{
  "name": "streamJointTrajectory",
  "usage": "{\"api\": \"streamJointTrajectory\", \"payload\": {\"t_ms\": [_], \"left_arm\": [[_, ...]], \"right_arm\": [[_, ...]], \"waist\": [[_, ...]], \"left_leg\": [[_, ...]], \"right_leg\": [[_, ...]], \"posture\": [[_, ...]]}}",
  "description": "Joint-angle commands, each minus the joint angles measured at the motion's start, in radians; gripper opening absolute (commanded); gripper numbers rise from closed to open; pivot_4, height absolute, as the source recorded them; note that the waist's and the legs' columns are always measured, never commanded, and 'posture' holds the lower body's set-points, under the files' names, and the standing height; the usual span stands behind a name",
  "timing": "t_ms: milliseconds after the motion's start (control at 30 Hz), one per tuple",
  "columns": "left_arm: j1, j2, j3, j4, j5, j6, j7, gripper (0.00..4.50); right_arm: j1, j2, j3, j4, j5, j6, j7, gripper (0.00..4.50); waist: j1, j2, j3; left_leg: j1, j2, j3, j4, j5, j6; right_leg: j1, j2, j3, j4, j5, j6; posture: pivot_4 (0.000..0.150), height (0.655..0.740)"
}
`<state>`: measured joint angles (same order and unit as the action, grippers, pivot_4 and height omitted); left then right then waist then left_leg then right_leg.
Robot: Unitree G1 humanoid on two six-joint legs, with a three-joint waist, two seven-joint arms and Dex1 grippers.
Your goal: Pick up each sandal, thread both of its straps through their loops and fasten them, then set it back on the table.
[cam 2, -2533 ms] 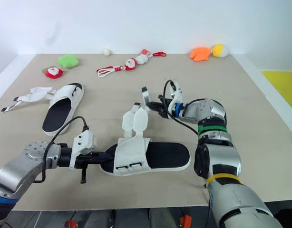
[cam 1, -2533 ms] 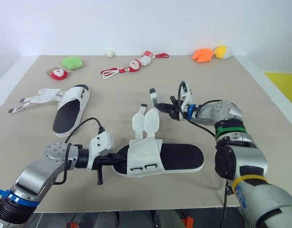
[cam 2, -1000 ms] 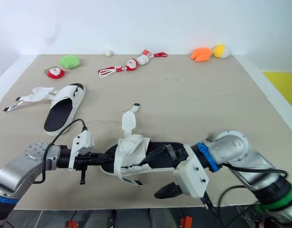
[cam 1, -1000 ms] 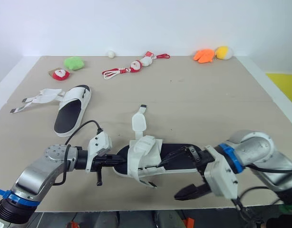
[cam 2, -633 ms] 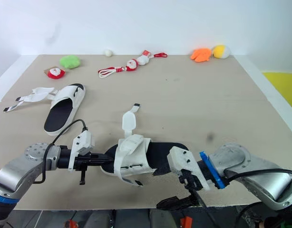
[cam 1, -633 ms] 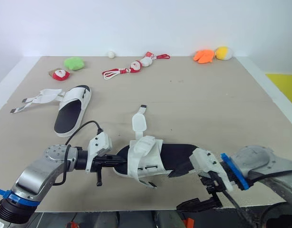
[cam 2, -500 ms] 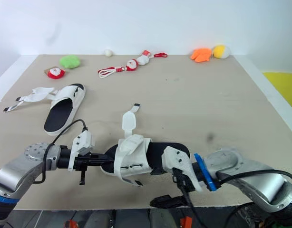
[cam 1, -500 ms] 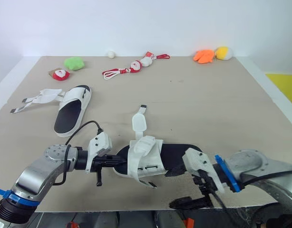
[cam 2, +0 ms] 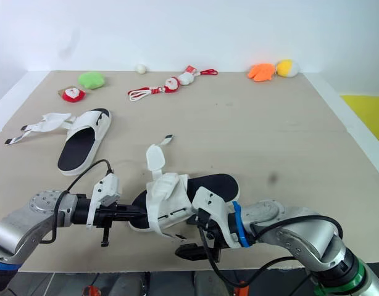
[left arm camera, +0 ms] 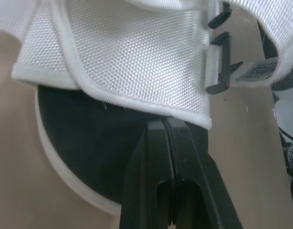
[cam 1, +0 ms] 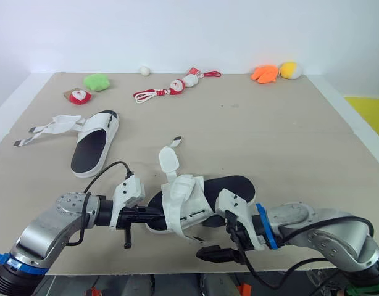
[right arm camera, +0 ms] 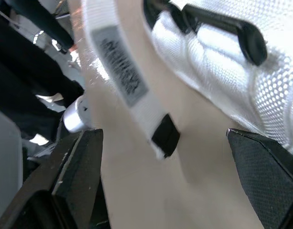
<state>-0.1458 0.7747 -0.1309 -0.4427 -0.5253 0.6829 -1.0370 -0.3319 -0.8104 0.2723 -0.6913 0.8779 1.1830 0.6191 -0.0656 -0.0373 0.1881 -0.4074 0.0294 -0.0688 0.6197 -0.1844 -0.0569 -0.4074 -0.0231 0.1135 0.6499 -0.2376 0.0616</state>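
Left eye view: table [cam 1: 288, 123] carries two sandals. Far sandal [cam 1: 91, 148] lies at left, straps splayed; near sandal [cam 1: 233, 185] sits close to the front edge. Left claw [cam 1: 151, 213] is pressed together, tips at the hem of its white upper. Right claw [right arm camera: 161, 143] is spread wide — a loose strap end [right arm camera: 132, 90] lies between the fingers.

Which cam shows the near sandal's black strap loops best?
Left wrist view: both black loops show close up, side by side on the sandal. Right wrist view catches them partly; the eye views show them as small dark slots.
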Motion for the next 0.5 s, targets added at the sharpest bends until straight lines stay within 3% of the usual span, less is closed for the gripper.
{"api": "streamJointTrajectory", "payload": {"t_ms": [33, 167, 267, 300, 333, 367, 500], "left_arm": [[0.014, 0.01, -0.033, -0.015, -0.001, 0.021, -0.007, 0.0], [0.012, 0.009, -0.038, -0.008, 0.0, 0.017, -0.01, 0.0], [0.007, 0.007, -0.042, 0.002, 0.003, 0.01, -0.009, 0.0], [0.005, 0.006, -0.043, 0.005, 0.004, 0.009, -0.01, 0.0], [0.003, 0.005, -0.043, 0.008, 0.006, 0.006, -0.01, 0.0], [0.001, 0.004, -0.043, 0.011, 0.007, 0.004, -0.01, 0.0], [-0.008, 0.004, -0.041, 0.022, 0.009, 0.0, -0.011, 0.0]], "right_arm": [[-0.043, 0.032, -0.044, -0.048, 0.04, 0.027, -0.028, 3.92], [-0.066, 0.047, -0.058, -0.051, 0.056, 0.055, -0.037, 2.58], [-0.084, 0.056, -0.077, -0.05, 0.085, 0.072, -0.038, 1.16], [-0.089, 0.058, -0.082, -0.049, 0.092, 0.077, -0.038, 1.04], [-0.096, 0.06, -0.089, -0.047, 0.104, 0.083, -0.036, 0.44], [-0.101, 0.06, -0.096, -0.046, 0.115, 0.088, -0.033, 0.12], [-0.132, 0.058, -0.135, -0.029, 0.195, 0.123, -0.014, 0.04]], "waist": [[0.0, 0.0, 0.0], [0.0, 0.0, 0.0], [0.0, 0.0, 0.0], [0.0, 0.0, 0.0], [0.0, 0.0, 0.0], [0.0, 0.0, 0.0], [0.0, 0.0, 0.0]], "left_leg": [[0.0, 0.0, 0.0, 0.0, 0.0, 0.0], [0.0, 0.0, 0.0, 0.0, 0.0, 0.0], [-0.001, 0.0, 0.0, -0.001, 0.0, 0.0], [-0.001, 0.0, 0.0, -0.001, 0.0, 0.0], [-0.001, 0.0, 0.0, -0.001, -0.001, 0.0], [-0.001, 0.0, 0.0, 0.0, -0.001, 0.0], [-0.001, 0.0, 0.0, 0.0, -0.001, 0.0]], "right_leg": [[0.0, 0.0, 0.0, 0.0, 0.0, 0.0], [0.0, 0.0, 0.0, 0.0, 0.0, 0.0], [0.0, 0.0, 0.0, -0.002, 0.0, 0.0], [0.0, 0.0, 0.0, -0.002, 0.0, 0.0], [0.0, 0.0, 0.0, -0.002, 0.0, 0.0], [0.0, 0.0, 0.0, -0.002, 0.0, 0.0], [0.0, 0.0, 0.0, -0.002, 0.0, 0.0]], "posture": [[0.15, 0.74], [0.15, 0.74], [0.15, 0.74], [0.15, 0.74], [0.15, 0.74], [0.15, 0.74], [0.15, 0.74]]}}
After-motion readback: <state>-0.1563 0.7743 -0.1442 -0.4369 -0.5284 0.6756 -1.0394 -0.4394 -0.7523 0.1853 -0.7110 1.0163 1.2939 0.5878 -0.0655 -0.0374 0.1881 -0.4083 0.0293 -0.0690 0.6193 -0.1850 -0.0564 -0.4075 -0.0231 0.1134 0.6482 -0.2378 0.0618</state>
